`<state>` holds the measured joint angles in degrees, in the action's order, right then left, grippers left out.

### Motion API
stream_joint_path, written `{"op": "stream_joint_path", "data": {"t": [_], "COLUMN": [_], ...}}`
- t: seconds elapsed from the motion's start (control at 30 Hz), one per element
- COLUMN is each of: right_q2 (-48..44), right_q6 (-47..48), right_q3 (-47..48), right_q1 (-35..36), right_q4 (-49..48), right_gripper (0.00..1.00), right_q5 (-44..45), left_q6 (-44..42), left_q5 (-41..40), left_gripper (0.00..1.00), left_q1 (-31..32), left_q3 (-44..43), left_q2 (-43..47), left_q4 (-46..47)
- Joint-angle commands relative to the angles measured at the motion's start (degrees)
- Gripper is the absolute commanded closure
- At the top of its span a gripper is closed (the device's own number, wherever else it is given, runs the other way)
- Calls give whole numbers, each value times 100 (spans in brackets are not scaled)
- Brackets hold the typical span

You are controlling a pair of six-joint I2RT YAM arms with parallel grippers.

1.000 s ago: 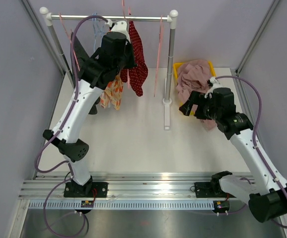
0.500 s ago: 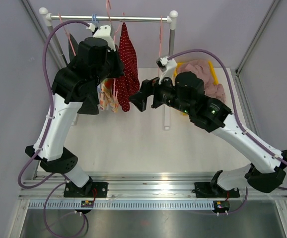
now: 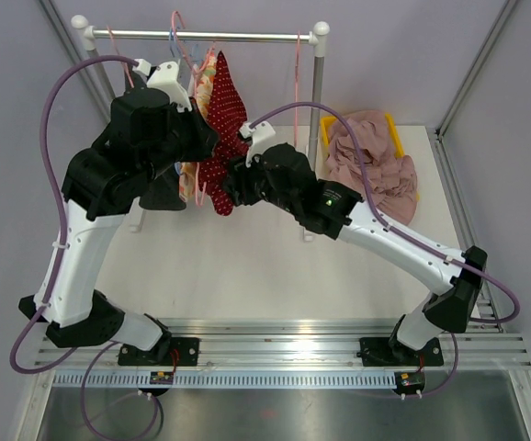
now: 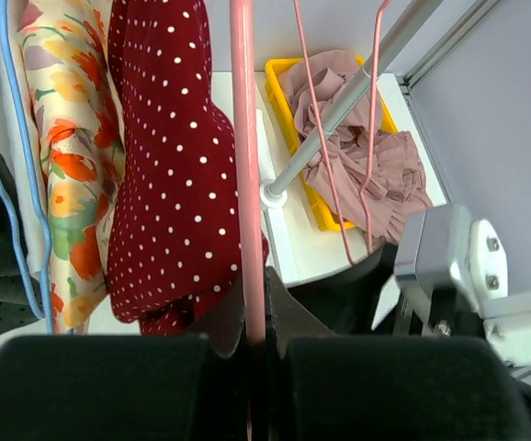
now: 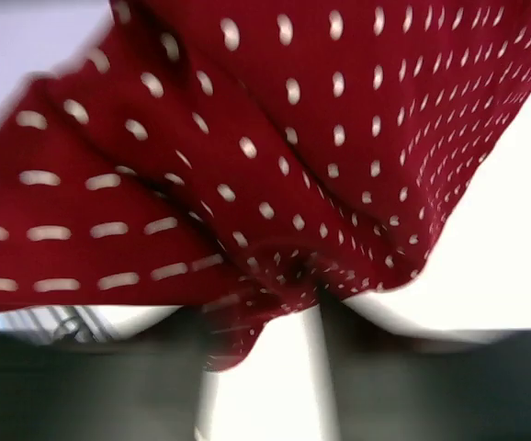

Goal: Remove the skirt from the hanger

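Note:
The skirt (image 3: 227, 118) is dark red with white dots and hangs from a pink hanger (image 4: 241, 138) below the rail. My left gripper (image 4: 254, 314) is shut on the hanger's straight pink bar, just right of the skirt (image 4: 169, 165). In the top view its fingers are hidden under the left wrist. My right gripper (image 3: 230, 190) is at the skirt's lower hem. The right wrist view is blurred; the dotted cloth (image 5: 339, 138) bunches between the fingers of that gripper (image 5: 265, 287), closing on the hem.
A floral garment (image 4: 63, 138) on a blue hanger (image 4: 13, 184) hangs left of the skirt. The rack's rail (image 3: 247, 35) and right post (image 3: 316, 101) stand behind. An empty pink hanger (image 3: 297, 92) hangs by the post. A yellow bin (image 3: 395, 123) holds pink clothes.
My right arm swung from the bin across to the skirt and its jaws are closing round the hem. My left arm drew the hanger and skirt leftward and nearer.

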<state>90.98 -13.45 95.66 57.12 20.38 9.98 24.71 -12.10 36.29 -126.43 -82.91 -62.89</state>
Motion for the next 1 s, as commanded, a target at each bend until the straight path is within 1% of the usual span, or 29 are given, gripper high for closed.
{"op": "stream_joint_path", "data": {"t": [0.0, 0.03, 0.1, 0.2, 0.23, 0.3, 0.33, 0.4, 0.43, 0.53, 0.6, 0.7, 0.83, 0.87, 0.93, 0.97], "right_q2": [-36, -45, -115, -492, -781, -1098, -1404, -1696, -1906, -2162, -2233, -2251, -2321, -2374, -2610, -2733], "right_q6": [255, 247, 290, 177, 81, -313, -472, -1007, -1184, -1879, -2256, -2442, -2303, -2233, -2022, -1908], "right_q3": [173, 164, 85, -546, -1088, -1792, -2579, -3392, -4135, -5202, -5582, -5672, -5296, -5190, -4786, -4619], "right_q1": [62, 88, 115, 211, 212, 246, 255, 369, 439, 817, 1158, 1389, 1486, 1495, 1486, 1495], "right_q4": [-842, -843, -878, -1115, -1211, -1413, -1501, -1651, -1773, -1915, -1924, -1828, -1450, -1336, -801, -538], "right_gripper": [83, 100, 100, 100, 100, 100, 100, 100, 100, 100, 100, 100, 100, 100, 100, 100], "right_q5": [321, 347, 382, 522, 549, 672, 681, 768, 812, 1014, 1286, 1585, 1902, 2085, 2454, 3004], "left_q6": [-19, -19, -36, -115, -176, -299, -344, -440, -545, -704, -765, -748, -687, -678, -660, -669], "left_q5": [76, 50, 23, -82, -169, -275, -380, -521, -635, -837, -908, -900, -803, -794, -715, -680], "left_gripper": [100, 100, 100, 100, 100, 100, 100, 100, 100, 100, 100, 100, 100, 100, 100, 100], "left_q1": [27, 27, 18, 18, 18, 18, 18, 18, 9, 9, 9, 9, 9, 18, 18, 18], "left_q3": [66, 118, 154, 145, 110, -56, -135, -390, -478, -733, -830, -831, -673, -637, -445, -365], "left_q2": [495, 513, 574, 584, 566, 531, 461, 373, 294, 162, 65, 12, 30, 56, 144, 179], "left_q4": [1227, 1227, 1218, 1201, 1166, 1122, 1052, 981, 937, 902, 910, 946, 954, 946, 946, 946]}}
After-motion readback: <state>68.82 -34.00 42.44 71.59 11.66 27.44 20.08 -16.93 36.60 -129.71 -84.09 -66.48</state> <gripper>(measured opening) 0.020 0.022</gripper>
